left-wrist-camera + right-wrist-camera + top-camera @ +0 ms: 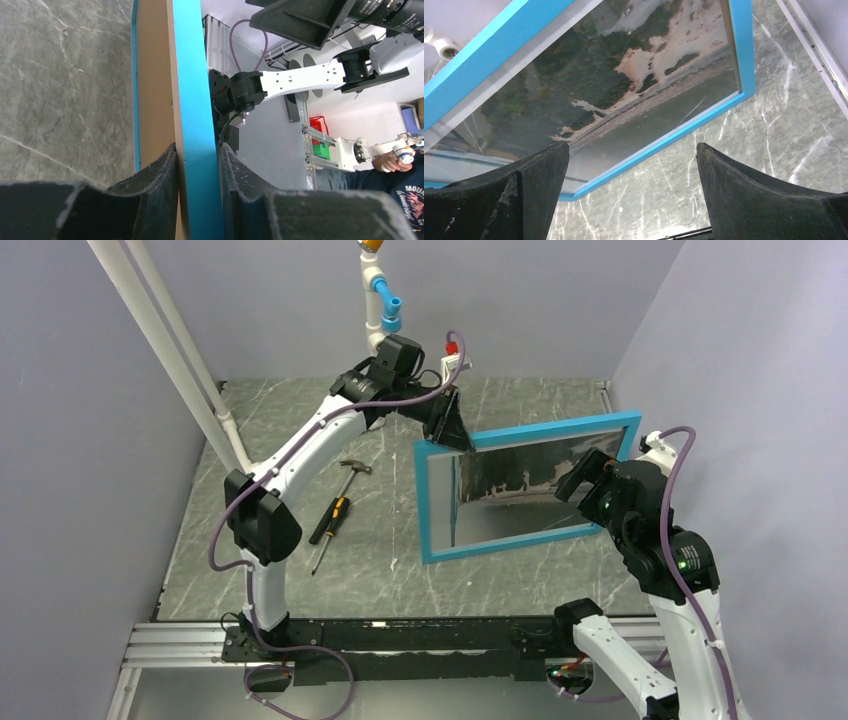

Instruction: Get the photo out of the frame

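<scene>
Your left gripper (198, 167) clamps the thin turquoise-blue picture frame (540, 427) propped up between its fingers, so your wide-open right gripper (633, 155) faces its glossy grey-toned photo (624, 70).

The frame (425, 502), turquoise in front and brown behind, stood tilted on its long side over the right half of the surface (380, 585), its upper left corner pinched in the left claw (455, 435). The photo (515, 475), grey with dark shapes, sat inside it.

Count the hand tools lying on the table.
2: a hammer left of the blue frame, and a screwdriver right beside it, on the near side. The raised frame could hide more.
</scene>
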